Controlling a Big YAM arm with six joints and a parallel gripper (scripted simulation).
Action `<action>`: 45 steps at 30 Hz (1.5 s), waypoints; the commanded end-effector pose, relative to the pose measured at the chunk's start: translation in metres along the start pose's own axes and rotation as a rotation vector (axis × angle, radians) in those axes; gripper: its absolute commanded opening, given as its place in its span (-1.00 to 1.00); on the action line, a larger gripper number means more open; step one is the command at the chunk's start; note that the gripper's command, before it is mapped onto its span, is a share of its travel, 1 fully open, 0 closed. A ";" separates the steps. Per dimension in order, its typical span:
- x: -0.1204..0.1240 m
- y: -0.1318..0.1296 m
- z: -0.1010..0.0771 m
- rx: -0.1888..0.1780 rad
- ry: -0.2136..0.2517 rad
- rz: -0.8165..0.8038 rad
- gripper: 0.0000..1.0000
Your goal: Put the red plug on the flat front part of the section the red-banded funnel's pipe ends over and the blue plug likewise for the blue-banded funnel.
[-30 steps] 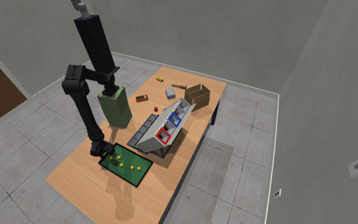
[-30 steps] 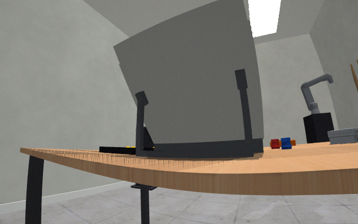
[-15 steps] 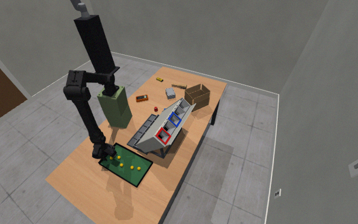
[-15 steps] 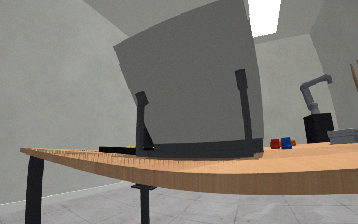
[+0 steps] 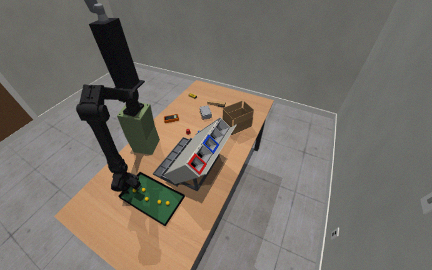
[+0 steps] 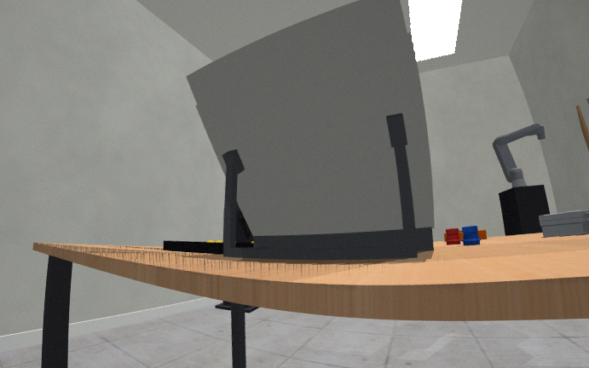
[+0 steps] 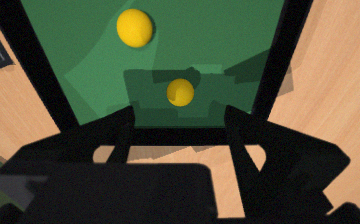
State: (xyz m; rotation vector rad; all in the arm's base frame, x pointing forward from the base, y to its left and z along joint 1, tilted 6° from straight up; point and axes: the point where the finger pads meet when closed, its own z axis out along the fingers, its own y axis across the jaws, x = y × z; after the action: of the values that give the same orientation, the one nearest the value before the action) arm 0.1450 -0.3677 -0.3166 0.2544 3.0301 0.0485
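Note:
My gripper (image 5: 133, 185) is open and empty, low over the near-left corner of the green marble tray (image 5: 151, 198). In the wrist view a yellow marble (image 7: 180, 92) lies just ahead of my fingertips, and a second marble (image 7: 135, 28) lies farther in. Several yellow marbles lie in the tray. The grey covered funnel unit (image 5: 195, 152) stands tilted mid-table with a red-banded funnel (image 5: 196, 164) and a blue-banded funnel (image 5: 210, 144). The red plug (image 5: 187, 131) stands on the table behind the unit; red (image 6: 452, 236) and blue (image 6: 470, 235) plugs show side by side in the low view.
A green block (image 5: 139, 129) carries my arm's base at the table's left. A cardboard box (image 5: 238, 115), a grey case (image 5: 205, 112), an orange device (image 5: 171, 117) and a small yellow item (image 5: 192, 95) lie at the far end. Dark sectioned trays (image 5: 172, 159) sit before the unit.

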 end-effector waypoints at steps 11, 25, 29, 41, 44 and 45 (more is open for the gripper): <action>-0.009 -0.006 0.000 0.016 -0.011 -0.003 0.60; -0.009 -0.006 0.002 0.012 -0.007 0.001 0.60; -0.009 -0.006 0.008 0.013 -0.009 -0.001 0.60; -0.009 -0.006 0.025 0.018 -0.012 -0.005 0.60; -0.009 -0.005 0.027 0.019 -0.013 -0.004 0.60; -0.010 -0.005 0.027 0.020 -0.013 -0.003 0.60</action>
State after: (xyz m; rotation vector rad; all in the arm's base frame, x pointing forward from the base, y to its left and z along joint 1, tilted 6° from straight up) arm 0.1483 -0.3709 -0.3376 0.2565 3.0261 0.0350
